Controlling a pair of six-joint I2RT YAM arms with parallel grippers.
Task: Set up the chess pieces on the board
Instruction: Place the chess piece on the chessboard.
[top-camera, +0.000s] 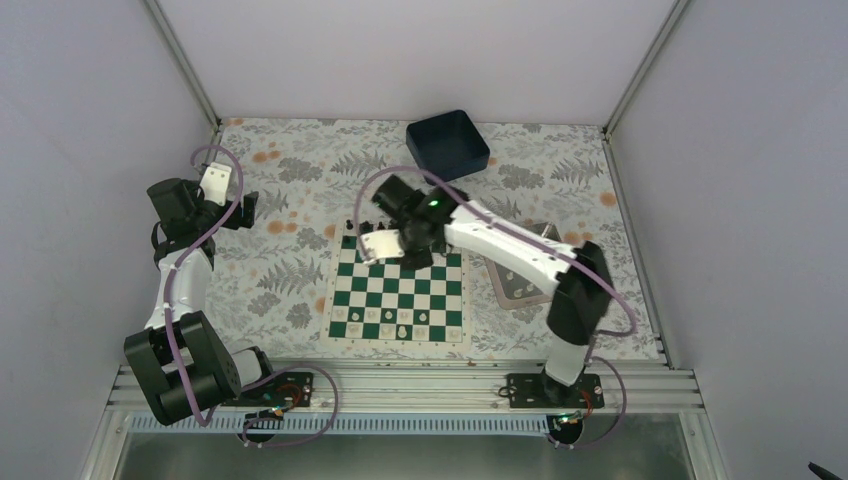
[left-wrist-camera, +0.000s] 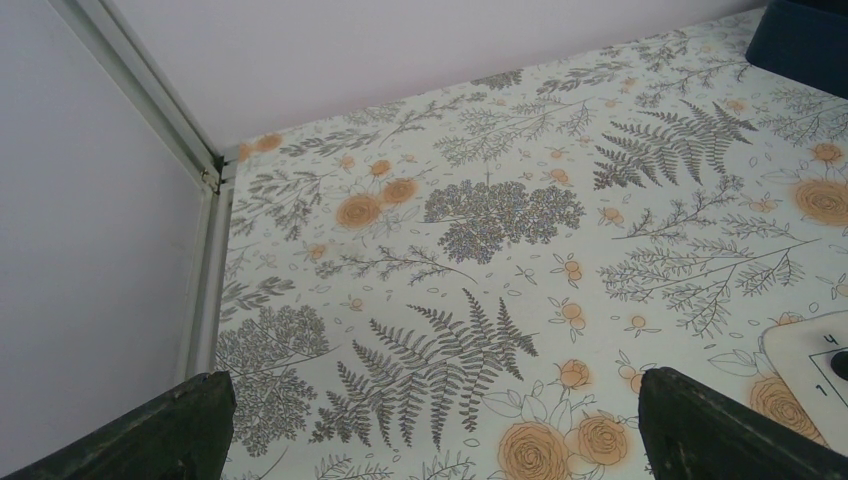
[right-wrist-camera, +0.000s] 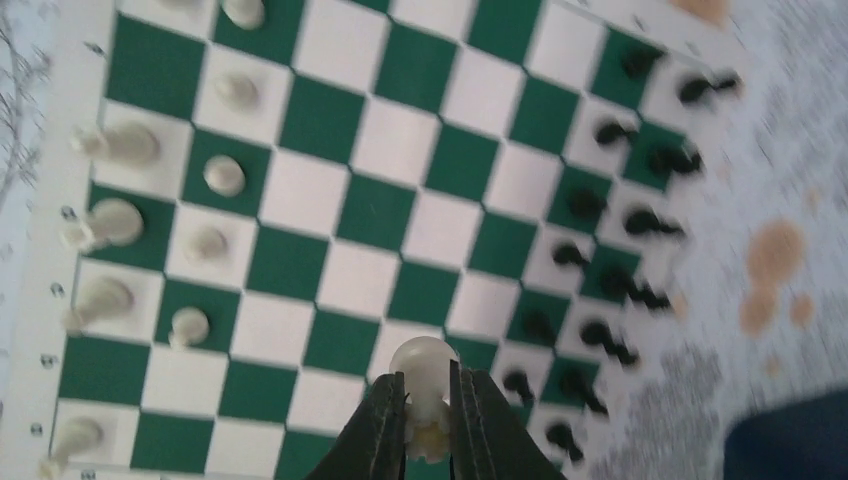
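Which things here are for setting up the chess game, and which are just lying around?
For the job: board; white pieces standing on it; one white piece pinched in the right gripper.

Just lying about: dark blue bin; metal tray beside the board; left gripper, open with nothing in it.

Numerals 4 and 1 stand on the board (left-wrist-camera: 800, 348) border.
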